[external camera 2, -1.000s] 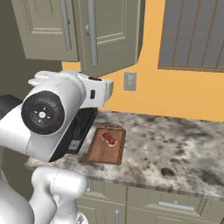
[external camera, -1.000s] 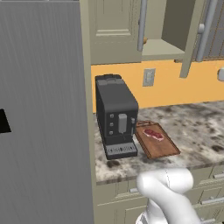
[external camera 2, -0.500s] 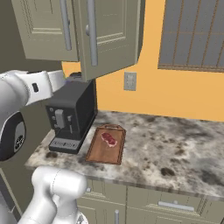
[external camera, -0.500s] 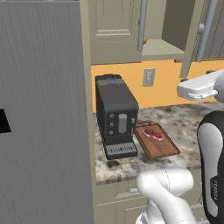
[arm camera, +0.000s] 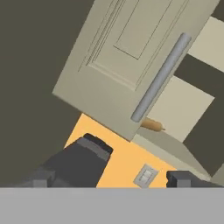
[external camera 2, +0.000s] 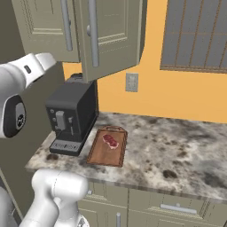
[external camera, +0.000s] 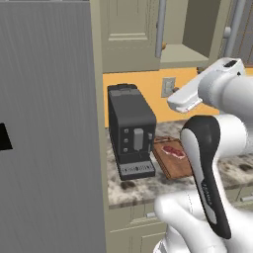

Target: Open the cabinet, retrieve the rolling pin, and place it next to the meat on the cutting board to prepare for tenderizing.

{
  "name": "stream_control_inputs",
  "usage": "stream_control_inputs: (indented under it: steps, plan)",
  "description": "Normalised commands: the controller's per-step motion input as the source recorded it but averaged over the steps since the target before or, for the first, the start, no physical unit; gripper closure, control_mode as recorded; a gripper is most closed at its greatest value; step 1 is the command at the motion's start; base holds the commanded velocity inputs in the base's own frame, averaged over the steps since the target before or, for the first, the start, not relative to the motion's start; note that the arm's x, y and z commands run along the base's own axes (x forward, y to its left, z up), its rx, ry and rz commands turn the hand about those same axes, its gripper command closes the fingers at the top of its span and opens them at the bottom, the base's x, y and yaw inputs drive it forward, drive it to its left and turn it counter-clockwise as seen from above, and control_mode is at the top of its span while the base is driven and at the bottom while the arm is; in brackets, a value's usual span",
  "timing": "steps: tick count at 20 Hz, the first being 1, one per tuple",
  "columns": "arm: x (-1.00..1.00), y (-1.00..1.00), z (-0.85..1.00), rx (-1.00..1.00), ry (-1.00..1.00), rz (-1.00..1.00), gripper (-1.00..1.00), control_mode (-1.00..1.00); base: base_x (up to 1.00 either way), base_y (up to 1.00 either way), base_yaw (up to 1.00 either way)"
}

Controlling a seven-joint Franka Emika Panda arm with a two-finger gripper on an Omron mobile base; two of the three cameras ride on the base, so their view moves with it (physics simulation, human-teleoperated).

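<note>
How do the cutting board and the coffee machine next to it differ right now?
The cutting board lies flat and low on the counter; the coffee machine stands tall and upright. The cutting board is reddish-brown wood; the coffee machine is black. The cutting board carries the meat; nothing sits on the coffee machine. Both rest on the speckled counter, side by side.

The cabinet (external camera: 148,34) runs off the top edge in both base views, its doors cut short. Most of the rolling pin (arm camera: 151,124) sits hidden behind the closed door's lower edge; one tapered end pokes out. The arm covers the cutting board's (external camera: 170,160) right part.
</note>
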Motion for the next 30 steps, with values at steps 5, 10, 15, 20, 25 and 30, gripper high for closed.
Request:
stream_control_inputs:
  steps: [5,10,15,20,25,30]
  plan:
    - [0.67,0.00,-0.18,-0.34,0.03,-0.03,-1.00,-1.00,0.00,0.00,0.00]
    - [0.43,0.00,-0.20,-0.32,0.03,-0.18,-1.00,-1.00,0.00,0.00,0.00]
    - [0.05,-0.15,-0.12,-0.18,0.00,-0.25,-1.00,-1.00,0.00,0.00,0.00]
    - [0.15,-0.37,-0.01,-0.01,0.00,-0.10,-1.00,-1.00,0.00,0.00,0.00]
    - [0.41,-0.43,0.00,0.00,0.01,-0.03,-1.00,-1.00,0.00,0.00,0.00]
    - [0.61,-0.23,0.00,0.00,0.02,0.00,-1.00,-1.00,0.00,0.00,0.00]
